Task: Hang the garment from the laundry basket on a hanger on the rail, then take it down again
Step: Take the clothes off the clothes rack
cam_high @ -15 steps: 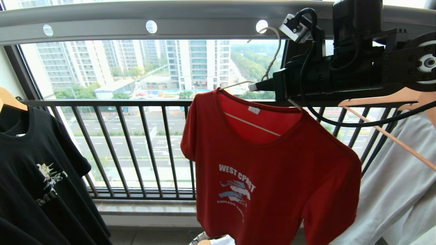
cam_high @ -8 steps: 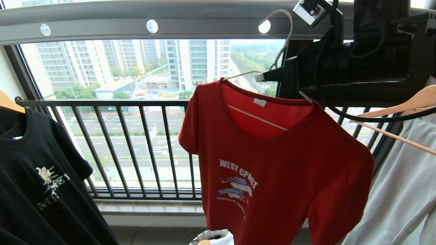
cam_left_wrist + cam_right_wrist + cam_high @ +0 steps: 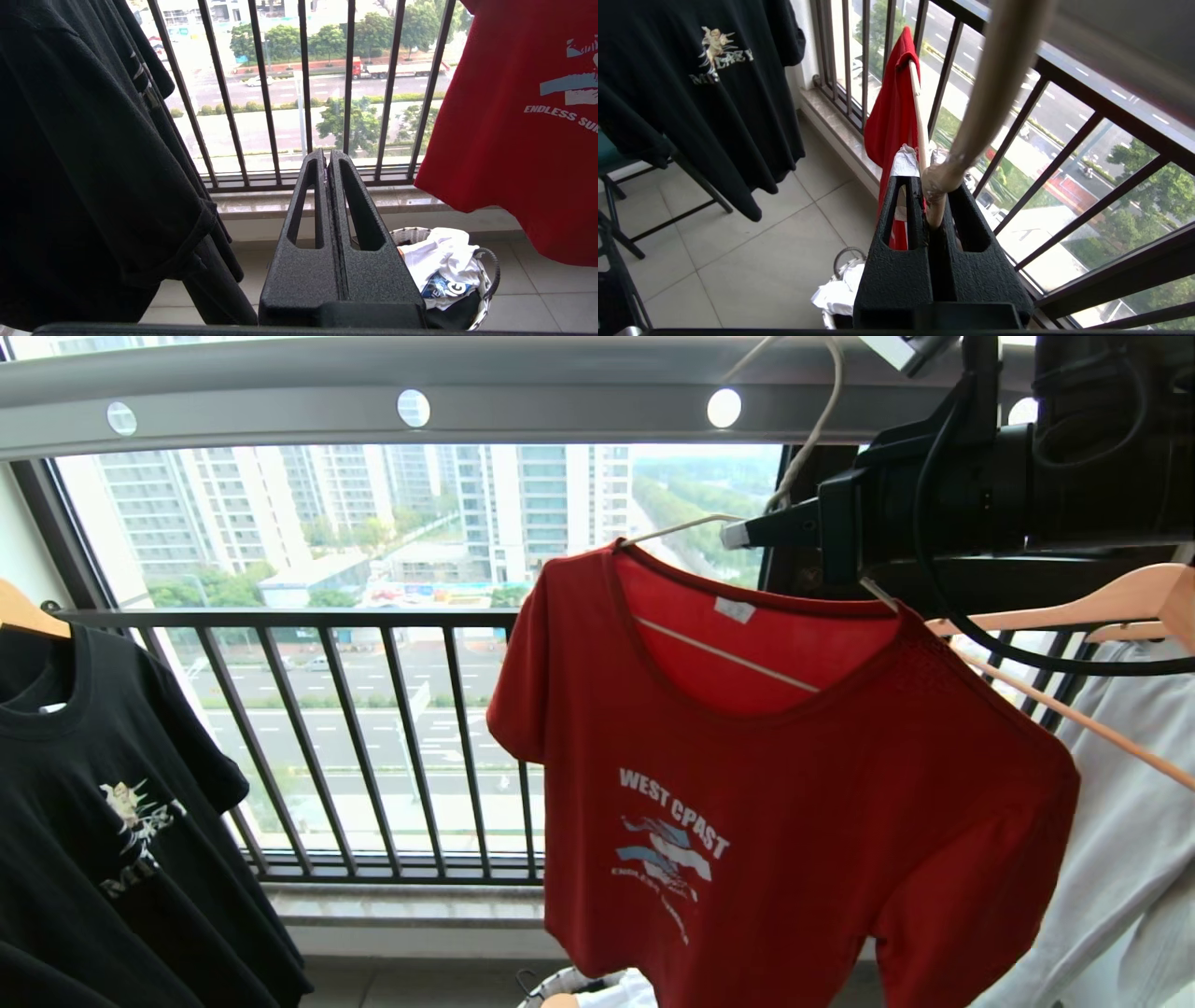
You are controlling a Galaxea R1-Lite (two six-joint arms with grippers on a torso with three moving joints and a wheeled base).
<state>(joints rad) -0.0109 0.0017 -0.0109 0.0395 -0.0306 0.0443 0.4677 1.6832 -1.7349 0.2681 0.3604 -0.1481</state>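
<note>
Under rail [image 3: 280,406] | right gripper [image 3: 738,534] jaws clamped on hanger [image 3: 810,434] neck | garment [image 3: 775,803] hangs below | left gripper [image 3: 327,163] jaws together

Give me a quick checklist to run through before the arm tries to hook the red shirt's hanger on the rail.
1. Right claw shut on the hanger neck: ok.
2. Red T-shirt seated on both hanger shoulders: ok.
3. Hanger hook over the grey rail: cannot tell, its top leaves the head view.
4. Room between the black T-shirt and the wooden hanger: ok, though the red sleeve is close to the white shirt.
5. Left claw shut, low, away from the work: ok.
</note>
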